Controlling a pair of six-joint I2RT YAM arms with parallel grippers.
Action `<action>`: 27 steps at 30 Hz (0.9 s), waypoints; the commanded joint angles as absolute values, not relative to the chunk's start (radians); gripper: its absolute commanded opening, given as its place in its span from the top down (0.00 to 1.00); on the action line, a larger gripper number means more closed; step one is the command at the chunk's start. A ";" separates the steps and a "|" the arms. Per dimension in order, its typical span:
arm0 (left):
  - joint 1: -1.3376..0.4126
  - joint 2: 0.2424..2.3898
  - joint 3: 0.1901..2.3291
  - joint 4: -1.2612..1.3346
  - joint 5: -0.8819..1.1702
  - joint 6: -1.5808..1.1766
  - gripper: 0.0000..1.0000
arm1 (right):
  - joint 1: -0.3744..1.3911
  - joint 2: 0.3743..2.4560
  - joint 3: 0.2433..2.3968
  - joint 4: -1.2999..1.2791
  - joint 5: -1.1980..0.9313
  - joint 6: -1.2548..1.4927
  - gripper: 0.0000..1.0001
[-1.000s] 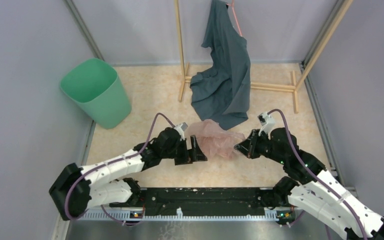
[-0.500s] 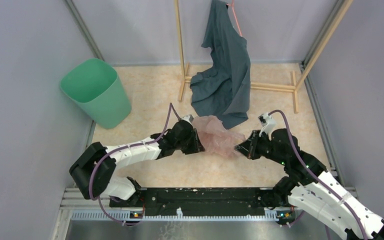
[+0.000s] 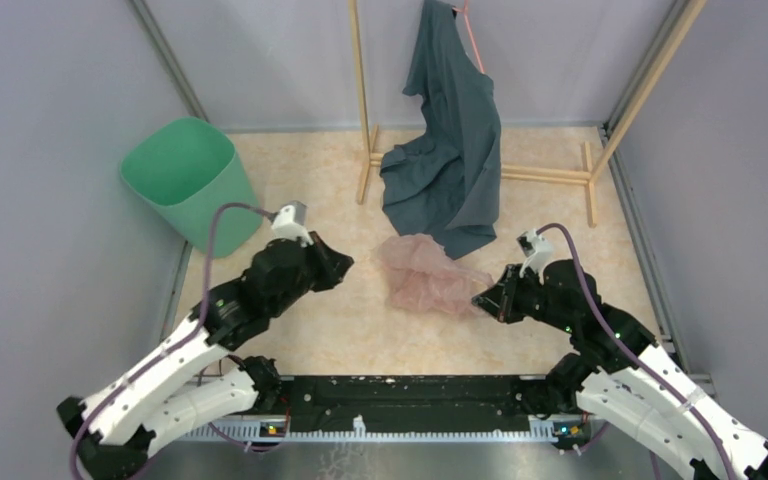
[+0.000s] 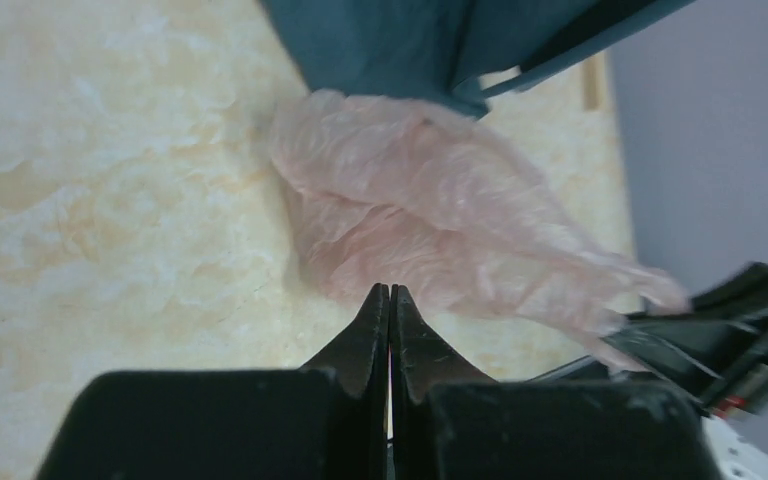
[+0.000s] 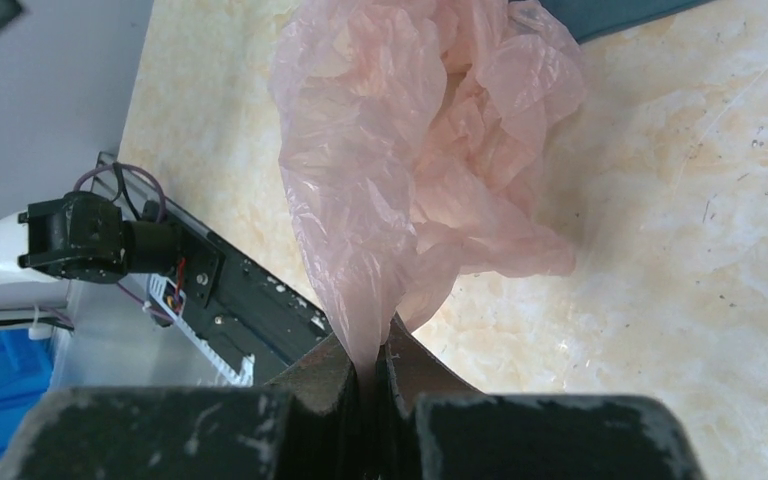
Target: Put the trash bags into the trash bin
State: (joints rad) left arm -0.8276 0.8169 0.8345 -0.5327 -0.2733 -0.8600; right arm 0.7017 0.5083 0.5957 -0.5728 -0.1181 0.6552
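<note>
Trash bag (image 3: 422,275): one, wrinkled pink film, clamped by right gripper (image 3: 480,297); left gripper (image 3: 343,262) closed, empty. One trash bin (image 3: 222,218), 10 o'clock.

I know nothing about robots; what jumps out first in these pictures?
A pink trash bag lies mid-table, one end pinched in the right gripper. The left gripper is shut on nothing, apart from the bag. A mint-green trash bin stands at the far left, and a teal garment hangs from a wooden rack.
</note>
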 commanded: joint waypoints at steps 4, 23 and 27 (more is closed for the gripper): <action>-0.826 0.681 0.719 -0.437 -0.026 -0.858 0.35 | 0.696 0.512 0.596 -0.524 -0.166 0.665 0.98; -0.825 1.402 0.656 0.101 0.117 -0.954 0.06 | 0.696 0.512 0.606 -0.511 -0.186 0.679 0.98; -0.824 1.450 0.626 0.168 0.105 -0.978 0.28 | 0.696 0.513 0.596 -0.506 -0.185 0.675 0.98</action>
